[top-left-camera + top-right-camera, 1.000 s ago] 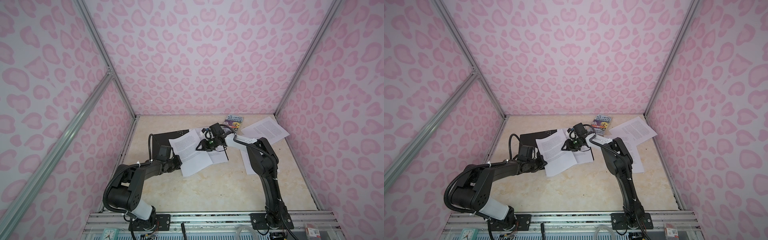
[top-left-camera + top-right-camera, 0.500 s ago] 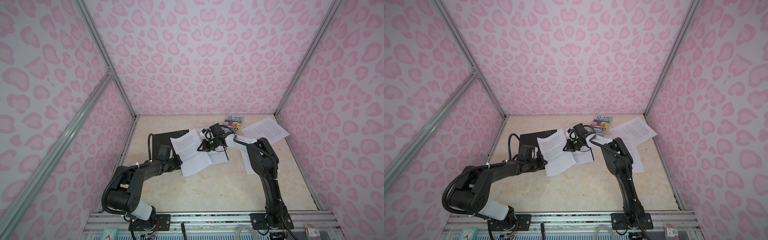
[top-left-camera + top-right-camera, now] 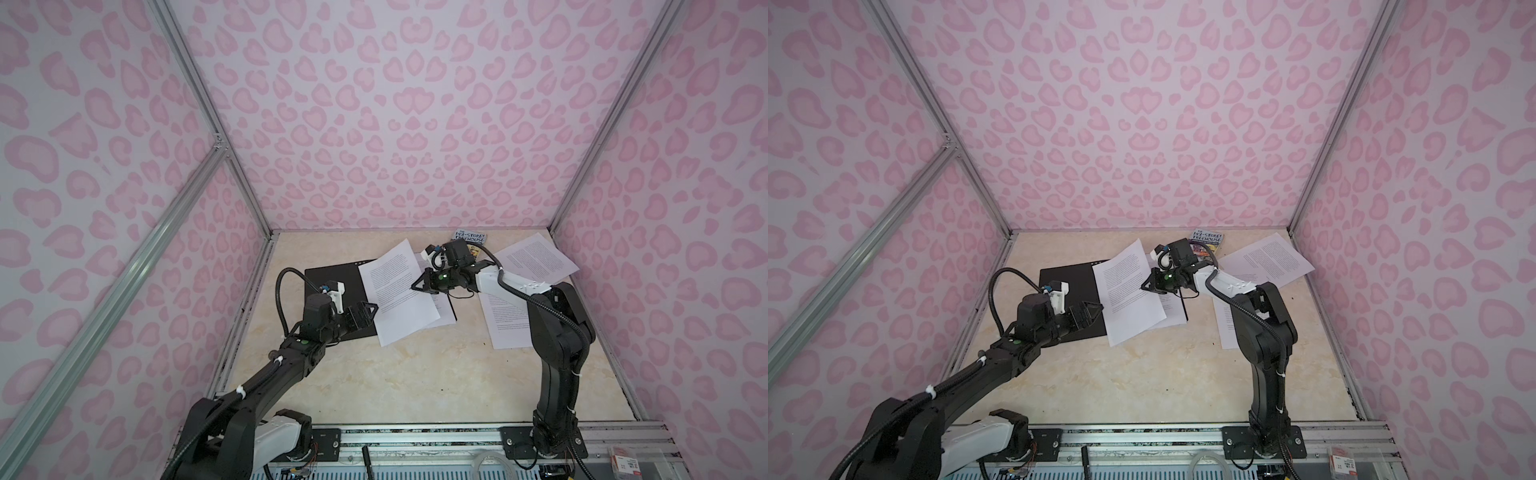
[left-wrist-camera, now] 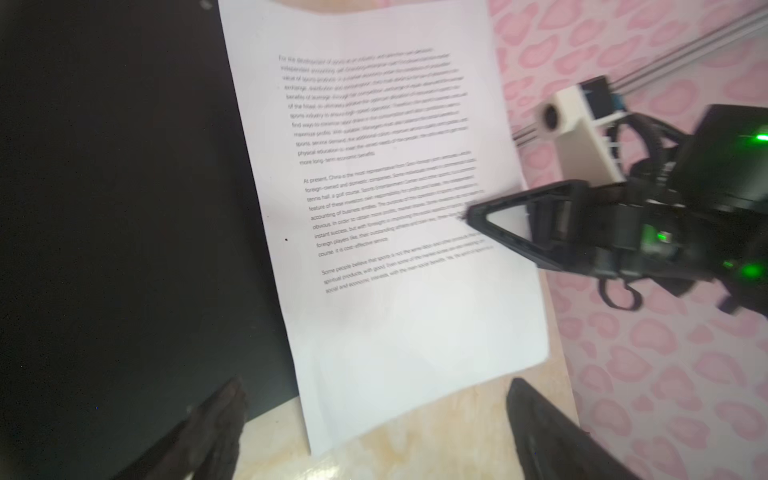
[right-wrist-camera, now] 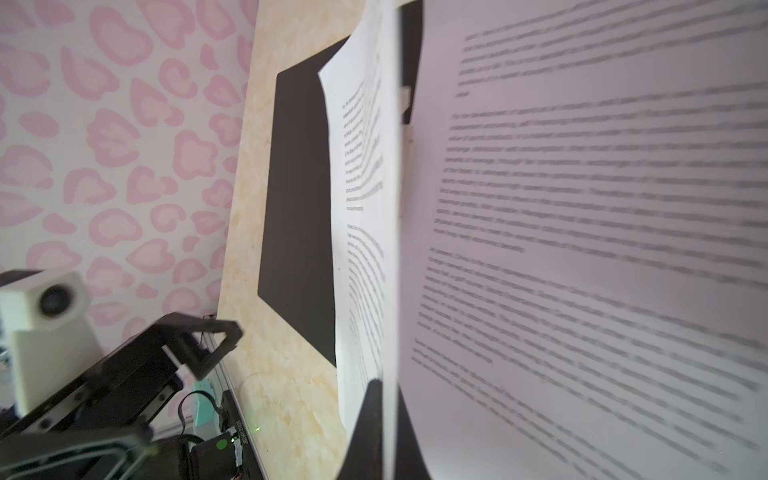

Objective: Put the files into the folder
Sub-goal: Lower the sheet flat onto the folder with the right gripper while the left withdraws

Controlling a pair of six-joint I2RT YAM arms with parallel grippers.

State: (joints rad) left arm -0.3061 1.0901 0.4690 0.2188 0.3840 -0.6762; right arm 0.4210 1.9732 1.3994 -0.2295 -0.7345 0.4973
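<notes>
1. The folder (image 3: 332,276) lay open on the bench (image 3: 415,374), black inside up, left of centre in both top views (image 3: 1065,282).
2. Of the files, the top sheet (image 3: 395,291) lay askew over the folder's right half, and its lower corner hung out over the bare bench.
3. A second sheet (image 3: 442,318) showed beneath the top sheet along its right side. Only a thin black strip of folder was visible beyond it.
4. Two more files lay off the folder. The far sheet (image 3: 536,257) was at the upper right by the back corner. The near sheet (image 3: 505,324) was partly hidden behind the right arm (image 3: 557,324).
5. The right pincer (image 3: 417,286) was clamped tight on the right edge of the top sheet. In the right wrist view the paper's edge ran between its fingers (image 5: 365,424), and the sheet curved up from the folder (image 5: 299,208).
6. The left pincer (image 3: 368,309) stood spread wide with nothing in it, just beside the top sheet's left edge, over the lower part of the folder's bare left half.
7. In the left wrist view the sheet's near end (image 4: 415,353) sat beyond the gap between the spread fingers (image 4: 216,415). The pictures did not show whether they touched it.
8. A book (image 3: 469,240) lay against the back wall, just behind the right pincer.
</notes>
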